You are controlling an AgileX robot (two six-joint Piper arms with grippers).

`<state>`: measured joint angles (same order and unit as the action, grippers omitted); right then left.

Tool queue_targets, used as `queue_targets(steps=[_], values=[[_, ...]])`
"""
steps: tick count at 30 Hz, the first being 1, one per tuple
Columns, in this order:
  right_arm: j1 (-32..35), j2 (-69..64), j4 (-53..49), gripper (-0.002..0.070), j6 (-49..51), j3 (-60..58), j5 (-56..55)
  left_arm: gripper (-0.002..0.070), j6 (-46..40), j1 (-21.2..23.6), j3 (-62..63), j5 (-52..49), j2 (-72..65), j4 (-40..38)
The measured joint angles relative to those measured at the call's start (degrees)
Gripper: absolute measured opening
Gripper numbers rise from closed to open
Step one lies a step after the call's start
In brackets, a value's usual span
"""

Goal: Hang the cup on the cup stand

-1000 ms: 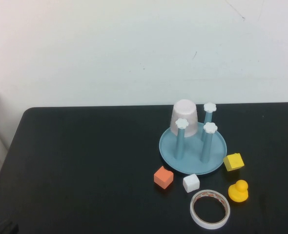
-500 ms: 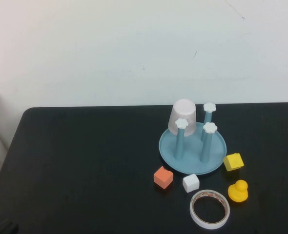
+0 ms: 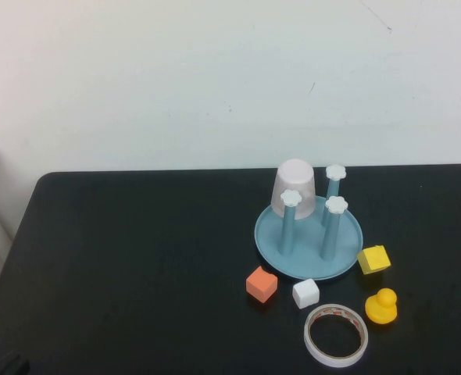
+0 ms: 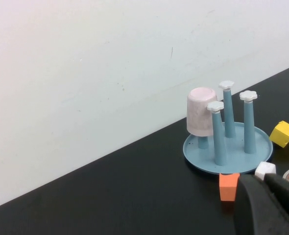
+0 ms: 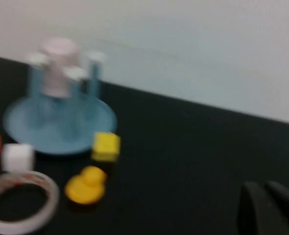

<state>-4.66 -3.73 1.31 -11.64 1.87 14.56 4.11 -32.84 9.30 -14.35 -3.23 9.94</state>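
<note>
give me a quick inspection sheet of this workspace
surface: black table, bare on its left half
job's things: cup upside down over the far-left post of the cup stand
clutter: orange cube, white cube, yellow cube, yellow duck, tape ring, all beside the stand
grippers: left tool shut, pulled back at the table's near left; right tool shut, pulled back at the near right; neither holds anything
cables: nothing seen
surroundings: plain white wall
</note>
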Motion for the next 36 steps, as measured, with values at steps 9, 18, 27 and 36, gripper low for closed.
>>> queue_targets(steps=[9,18,27,36], values=[[8.3,4.5,-5.5,-0.0001,2.0,-2.3,5.4,-0.0001,0.0,0.0,0.0,0.0,0.0,0.0],[4.5,4.5,-5.5,-0.0001,3.2,-3.4,2.1,-0.0001,0.0,0.0,0.0,0.0,0.0,0.0],[3.9,4.5,-5.8,-0.0001,3.4,-3.2,4.2,-0.0001,0.0,0.0,0.0,0.0,0.0,0.0],[3.9,4.5,-5.8,-0.0001,3.4,-3.1,4.5,-0.0001,0.0,0.0,0.0,0.0,0.0,0.0]])
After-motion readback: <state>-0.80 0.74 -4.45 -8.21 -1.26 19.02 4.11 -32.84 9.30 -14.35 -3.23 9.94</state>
